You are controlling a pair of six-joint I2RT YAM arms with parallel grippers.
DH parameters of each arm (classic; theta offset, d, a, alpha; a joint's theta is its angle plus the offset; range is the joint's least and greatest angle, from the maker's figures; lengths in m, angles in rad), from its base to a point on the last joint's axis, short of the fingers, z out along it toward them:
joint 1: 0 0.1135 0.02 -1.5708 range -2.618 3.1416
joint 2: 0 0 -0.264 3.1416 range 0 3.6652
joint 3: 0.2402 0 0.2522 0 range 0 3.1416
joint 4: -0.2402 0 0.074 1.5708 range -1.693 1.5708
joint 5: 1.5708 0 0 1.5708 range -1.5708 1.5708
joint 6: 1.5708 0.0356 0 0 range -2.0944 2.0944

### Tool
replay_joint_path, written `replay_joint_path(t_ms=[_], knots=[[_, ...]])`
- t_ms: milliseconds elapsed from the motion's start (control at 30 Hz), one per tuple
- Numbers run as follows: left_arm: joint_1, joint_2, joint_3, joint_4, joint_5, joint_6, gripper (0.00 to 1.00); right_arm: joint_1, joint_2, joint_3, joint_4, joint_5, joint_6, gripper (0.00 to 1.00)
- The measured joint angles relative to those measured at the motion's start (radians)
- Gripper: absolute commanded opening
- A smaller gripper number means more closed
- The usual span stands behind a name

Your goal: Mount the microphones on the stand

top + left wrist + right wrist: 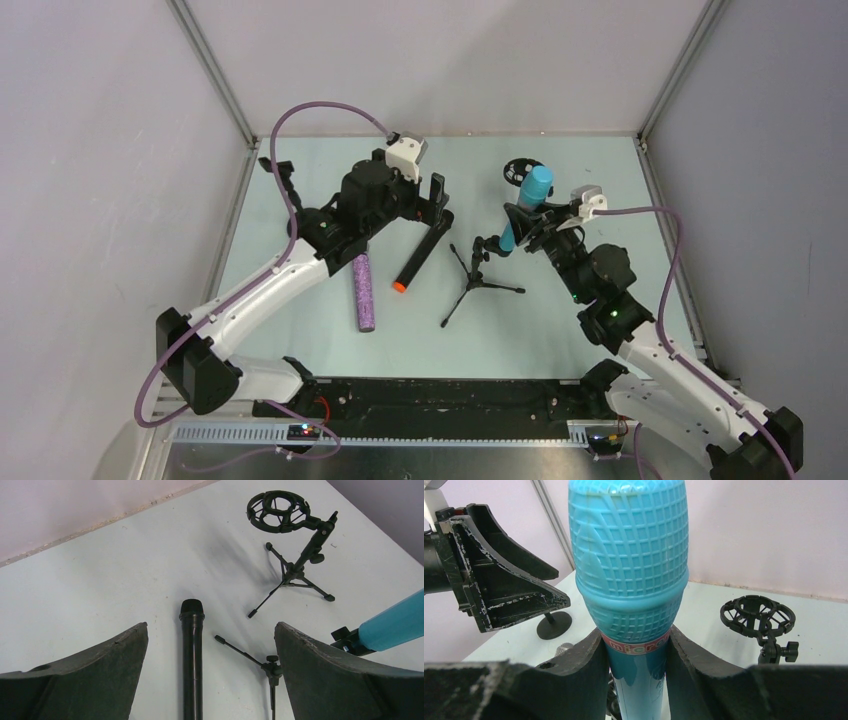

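My right gripper (636, 652) is clamping the turquoise microphone (629, 555), its tail at the clip of the tripod stand (478, 272). If I am pushing off-axis, I am risking to tip it. Left of this stand my left gripper (211, 630) is hanging wide open.

On your counter (470, 165), the left microphone (363, 292) lies nearest the left arm, with the middle microphone (418, 252) just to its right, its far end below your left pincer (211, 626). Right of that stands the near stand (478, 282). The held microphone (535, 190) sits tilted in your right pincer (636, 655) above that stand, and the far stand (518, 170) is behind it.
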Motion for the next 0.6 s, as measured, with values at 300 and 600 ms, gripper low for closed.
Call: replay_joint_path(t_ms=[300, 600], knots=[[0.000, 0.000, 0.000, 0.000, 0.000, 0.000, 1.00, 0.021, -0.008, -0.051, 0.082, 0.039, -0.002, 0.00], [0.000, 0.012, 0.000, 0.001, 0.000, 0.000, 1.00, 0.038, -0.011, -0.097, 0.158, 0.068, -0.002, 0.00]])
